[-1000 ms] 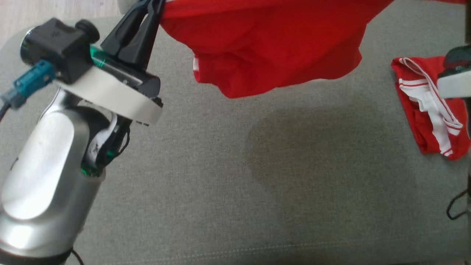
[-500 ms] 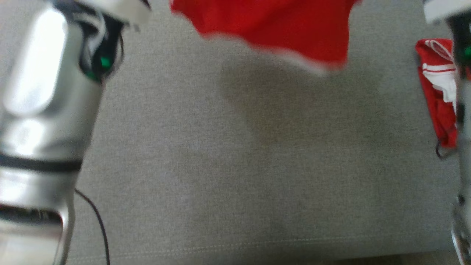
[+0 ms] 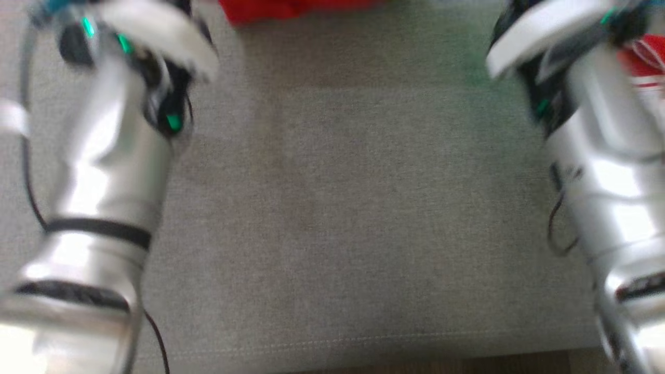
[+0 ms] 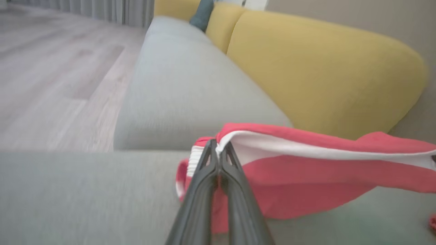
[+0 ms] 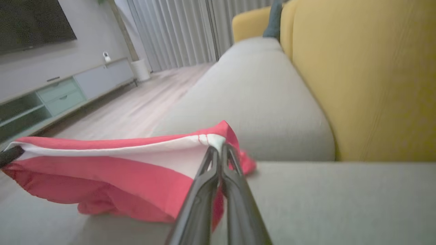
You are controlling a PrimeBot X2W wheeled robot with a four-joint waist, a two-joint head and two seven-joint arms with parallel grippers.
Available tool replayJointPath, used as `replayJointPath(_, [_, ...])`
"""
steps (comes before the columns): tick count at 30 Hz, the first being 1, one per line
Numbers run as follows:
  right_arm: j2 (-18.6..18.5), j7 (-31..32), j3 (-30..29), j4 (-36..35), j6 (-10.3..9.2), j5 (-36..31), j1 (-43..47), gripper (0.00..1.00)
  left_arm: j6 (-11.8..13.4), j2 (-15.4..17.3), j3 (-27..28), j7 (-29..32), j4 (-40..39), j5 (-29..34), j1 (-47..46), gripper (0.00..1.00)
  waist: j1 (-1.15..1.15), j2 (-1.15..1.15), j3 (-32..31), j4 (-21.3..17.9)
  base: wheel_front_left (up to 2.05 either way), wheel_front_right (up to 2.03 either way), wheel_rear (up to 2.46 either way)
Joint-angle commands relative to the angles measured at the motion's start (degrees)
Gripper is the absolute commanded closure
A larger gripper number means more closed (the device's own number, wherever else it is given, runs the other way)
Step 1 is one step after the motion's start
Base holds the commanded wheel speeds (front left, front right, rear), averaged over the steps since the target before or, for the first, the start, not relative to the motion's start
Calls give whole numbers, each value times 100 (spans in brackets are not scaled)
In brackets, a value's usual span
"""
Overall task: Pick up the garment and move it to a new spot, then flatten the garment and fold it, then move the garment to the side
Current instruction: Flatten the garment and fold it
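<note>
Item: red fabric garment with white band (image 4: 299, 177) | Place: over grey fabric sofa seat (image 3: 363, 208) | left gripper (image 4: 218, 147): pinching band's left end | right gripper (image 5: 217, 148): pinching band's right end

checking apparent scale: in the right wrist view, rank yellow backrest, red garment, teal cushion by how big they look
1. yellow backrest, largest.
2. red garment.
3. teal cushion, smallest, though farthest from the camera, so true size is unsure.

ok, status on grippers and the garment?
Both shut on red garment: left gripper at one end of its white band, right gripper at the other. Stretched between them, low over grey sofa seat. A second red-and-white garment lies off right, apart.
</note>
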Motion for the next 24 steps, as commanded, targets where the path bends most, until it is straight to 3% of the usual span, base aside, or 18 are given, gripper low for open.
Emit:
replayJointPath(1, [152,-121,135,-18,-5,99,147,100,-11,153,194,-66,-75,-44,16,100,0,0,61,45,0,0,0])
replayJointPath(6, [215,-541,441,512,-5,447,783,100,-40,-97,225,-67,35,-109,847,100,0,0,173,112,0,0,0])
replayJointPath(11, [128,-784,575,431,-5,668,1453,100,-47,-156,323,-68,-533,-34,1759,100,0,0,137,119,0,0,0])
replayJointPath(16, [-98,-903,444,-218,-5,688,2378,100,-48,-62,348,-68,-1358,106,2765,100,0,0,-93,161,0,0,0])
replayJointPath(24, [-151,-746,-457,-2039,-5,246,4382,100,-22,242,527,-68,-2598,236,4358,100,0,0,-666,128,0,0,0])
